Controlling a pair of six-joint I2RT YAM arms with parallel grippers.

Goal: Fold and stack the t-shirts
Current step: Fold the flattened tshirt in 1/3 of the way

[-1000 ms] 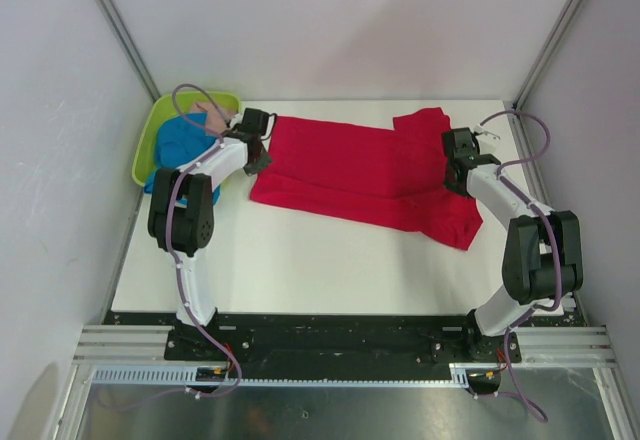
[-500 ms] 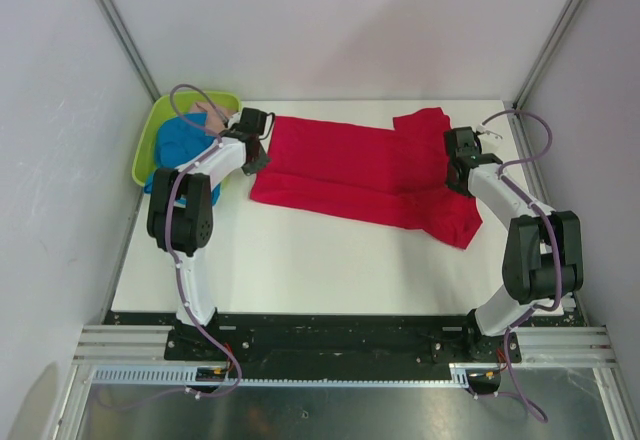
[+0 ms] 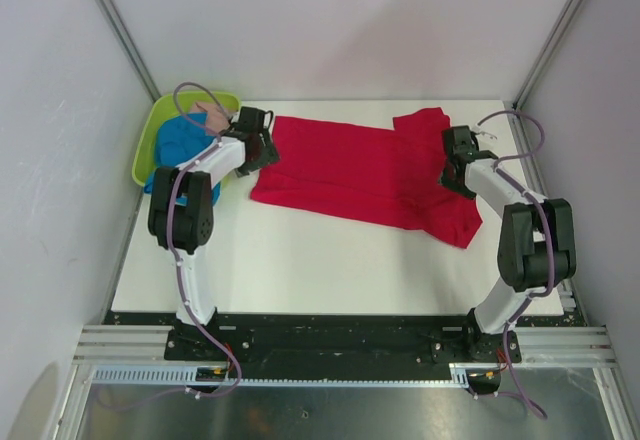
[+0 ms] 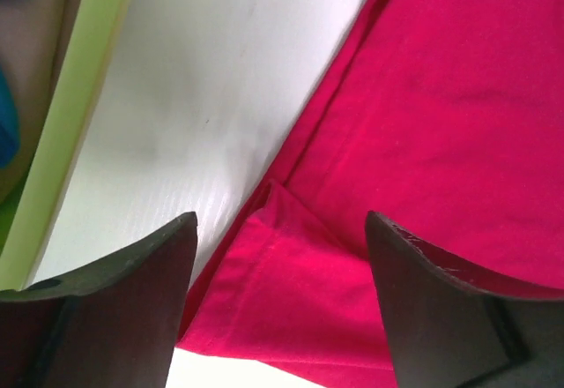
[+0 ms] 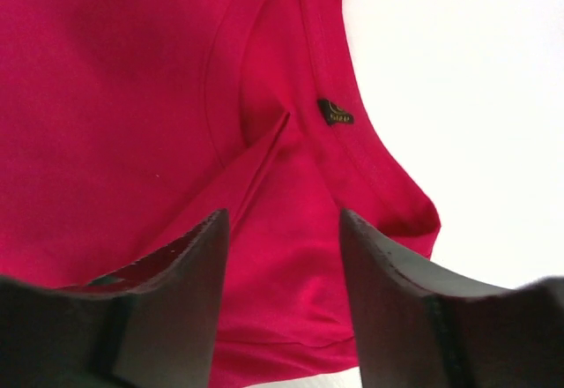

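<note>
The red t-shirt lies spread flat across the back half of the table, folded lengthwise. My left gripper hovers over its left hem corner, open; in the left wrist view the folded red hem lies flat below the gap, untouched by either finger. My right gripper is over the collar end, also open, with red cloth and the neck label beneath it. The blue t-shirt and the pale pink t-shirt lie bunched in the basket at the left.
The lime-green basket stands at the table's back left corner, its rim close to my left gripper. White table shows in front of the red shirt. Grey walls and metal frame posts enclose the table on three sides.
Both grippers have gone from shut to open above the red shirt's two ends. The shirt stays where it lay. The right arm has shifted slightly.
</note>
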